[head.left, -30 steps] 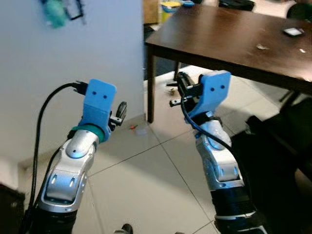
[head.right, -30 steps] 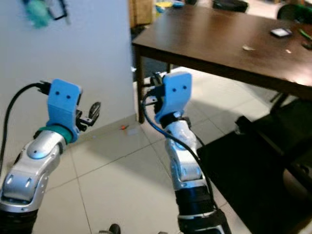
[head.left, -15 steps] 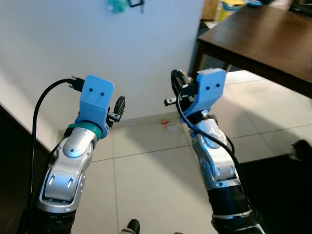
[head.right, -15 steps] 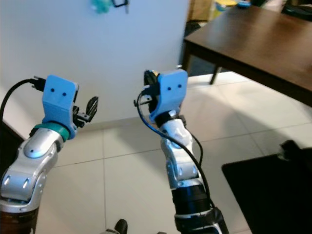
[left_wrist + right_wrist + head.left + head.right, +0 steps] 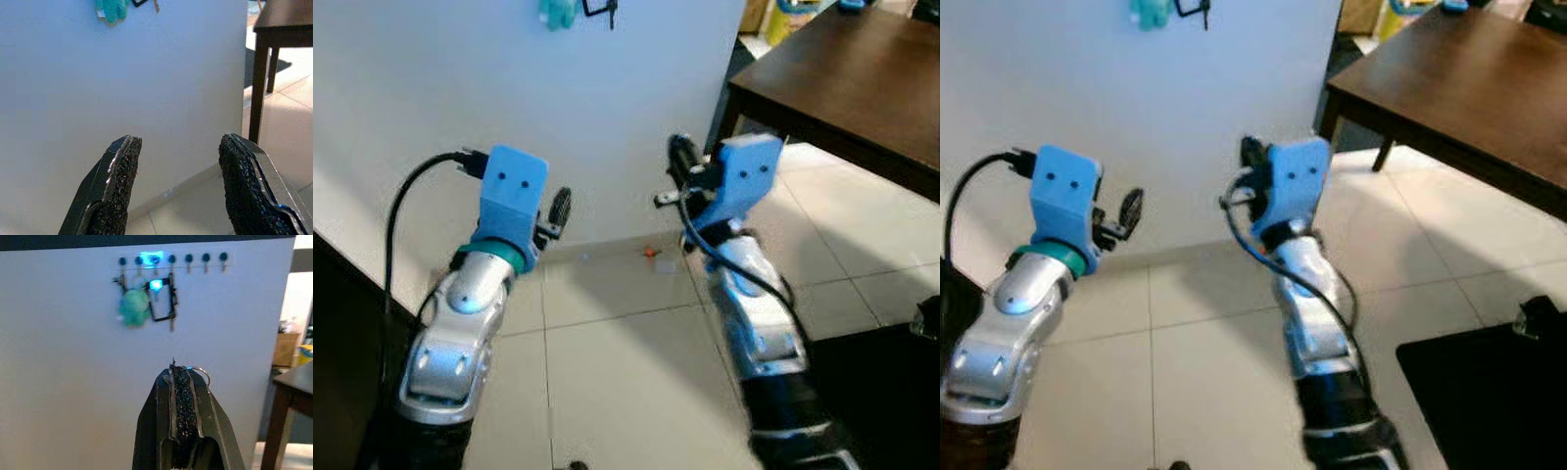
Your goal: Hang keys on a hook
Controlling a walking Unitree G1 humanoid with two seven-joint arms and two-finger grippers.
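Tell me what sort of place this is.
Likely a home hallway beside a dining area: a white wall with a hook rack holding a teal charm, a dark wooden table, and tiled floor.

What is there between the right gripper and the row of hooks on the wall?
In the right wrist view, a hanging teal charm, a black frame and white wall separate the right gripper from the row of blue-tipped hooks.

Rough, grainy black pads (image 5: 117, 181) on the left tool (image 5: 178, 188); glossy tiled floor (image 5: 626, 382); dark polished wooden table (image 5: 842, 69); matt wall (image 5: 460, 78).

Two silver arms carry blue camera housings (image 5: 514, 199) behind rough black fingers (image 5: 120, 181), trailing black cables (image 5: 406, 211).
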